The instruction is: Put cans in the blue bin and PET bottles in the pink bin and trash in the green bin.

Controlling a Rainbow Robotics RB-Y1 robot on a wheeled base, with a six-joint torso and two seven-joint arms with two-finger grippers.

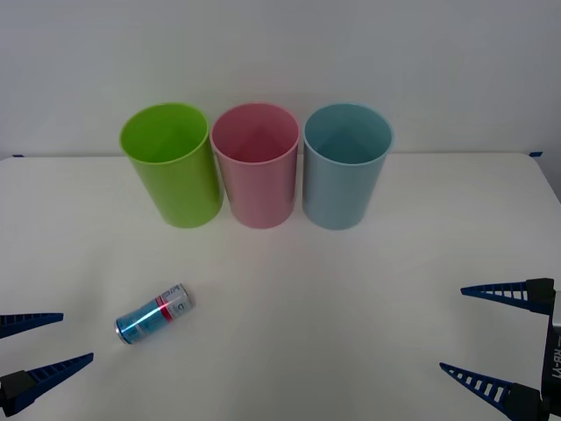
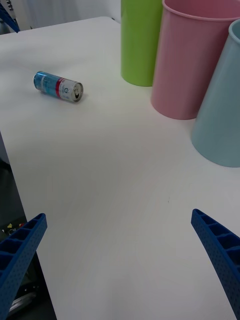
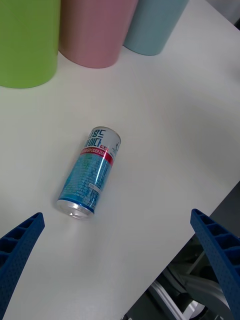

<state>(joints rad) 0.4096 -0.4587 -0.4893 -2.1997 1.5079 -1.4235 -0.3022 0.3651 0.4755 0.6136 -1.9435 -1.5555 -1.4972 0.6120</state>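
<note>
White table (image 1: 351, 289), three bins upright in a row at the far side. Left to right in the front view: green bin (image 1: 173, 164), pink bin (image 1: 256, 164), blue bin (image 1: 345, 165). Green and pink touching or nearly so at the rims; narrow gap between pink and blue. All three open-topped, nothing visible inside from the front view.

Can (image 1: 154, 313) lying on its side on the table, front-left area, well apart from the bins and nearer the left arm. Axis diagonal: white end toward the bins, light-blue end toward the table's front-left. Red-pink band between the white and blue sections. Silver end faces the left wrist camera (image 3: 75, 209); pull-tab end shows in the right wrist view (image 2: 58, 86).

Left gripper (image 1: 33, 346) at the lower-left edge of the front view, well above the table near its front edge, jaws spread wide, nothing between them. Can just ahead of the blue ribbed fingers (image 3: 17, 250), not touching.

Right gripper (image 1: 500, 338) at the lower-right edge, jaws likewise spread wide and empty, well apart from the can and the bins. Its fingers (image 2: 220, 250) over bare tabletop, blue bin closest of the three.
</note>
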